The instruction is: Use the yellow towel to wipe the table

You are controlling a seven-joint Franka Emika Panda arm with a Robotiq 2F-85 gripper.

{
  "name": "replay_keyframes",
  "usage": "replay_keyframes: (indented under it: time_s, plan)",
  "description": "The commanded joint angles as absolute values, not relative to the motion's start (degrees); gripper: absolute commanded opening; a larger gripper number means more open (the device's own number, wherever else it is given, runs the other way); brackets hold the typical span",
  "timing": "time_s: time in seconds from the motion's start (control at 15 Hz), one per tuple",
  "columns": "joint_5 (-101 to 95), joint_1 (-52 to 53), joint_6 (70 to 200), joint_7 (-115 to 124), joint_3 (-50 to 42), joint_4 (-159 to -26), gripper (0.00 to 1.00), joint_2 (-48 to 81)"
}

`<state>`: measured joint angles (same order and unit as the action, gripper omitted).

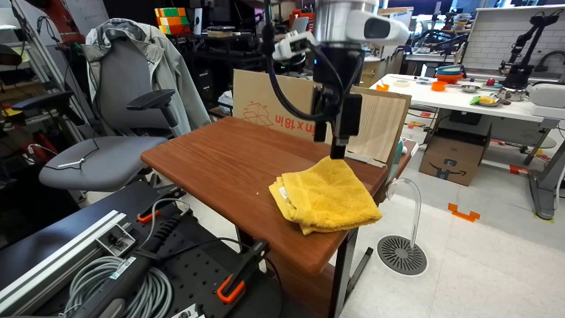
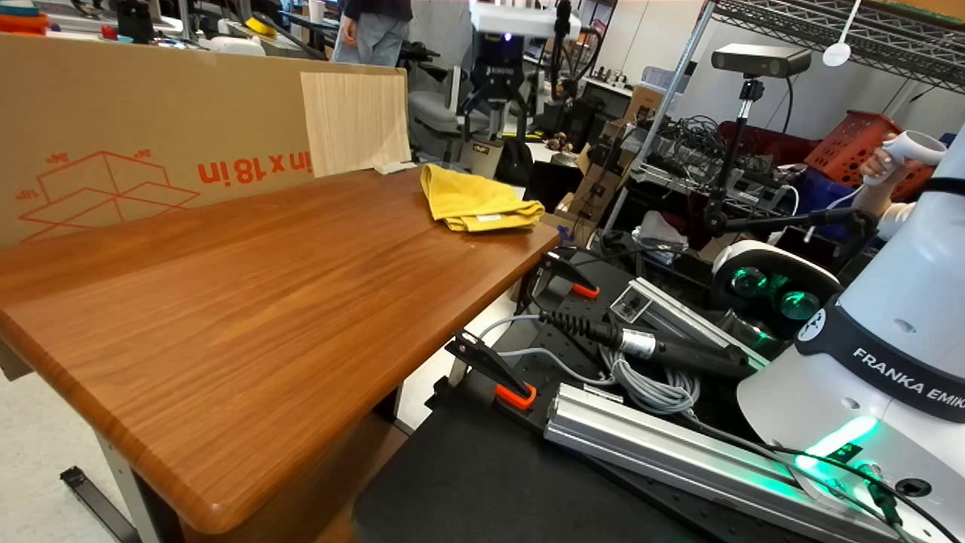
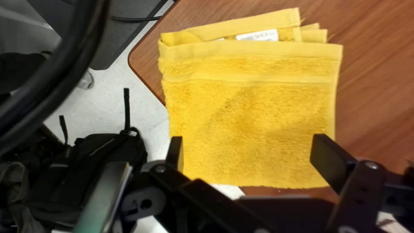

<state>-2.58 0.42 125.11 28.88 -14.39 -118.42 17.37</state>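
Observation:
The yellow towel [image 1: 329, 194] lies folded near a corner of the brown wooden table [image 1: 220, 154]. In the wrist view the towel [image 3: 249, 106] reaches past the table's edge on one side, and a white label shows at its folded end. It also shows in an exterior view [image 2: 479, 200] on the table [image 2: 264, 317]. My gripper [image 1: 331, 143] points down above the towel, apart from it. In the wrist view the gripper [image 3: 249, 150] is open, its fingers wide apart with nothing between them. The gripper also shows in an exterior view [image 2: 494, 132].
A cardboard sheet [image 2: 151, 113] stands upright along a table edge, with a wood-patterned panel [image 2: 358, 121] on it. Clamps with orange pads [image 1: 231, 287], coiled cable [image 1: 119, 287] and a metal rail [image 1: 66, 251] lie on the black robot base. A grey chair [image 1: 123, 101] stands beyond the table.

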Motion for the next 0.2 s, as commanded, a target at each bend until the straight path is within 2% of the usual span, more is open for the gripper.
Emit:
replay_keyframes:
  time_s: [0.0, 0.13]
  plan:
    - [-2.67, -1.22, 124.94, 28.75, -12.61, -119.48, 1.00, 14.52]
    - [-2.42, -1.52, 124.95, 28.34, -12.23, -121.67, 1.00, 10.70]
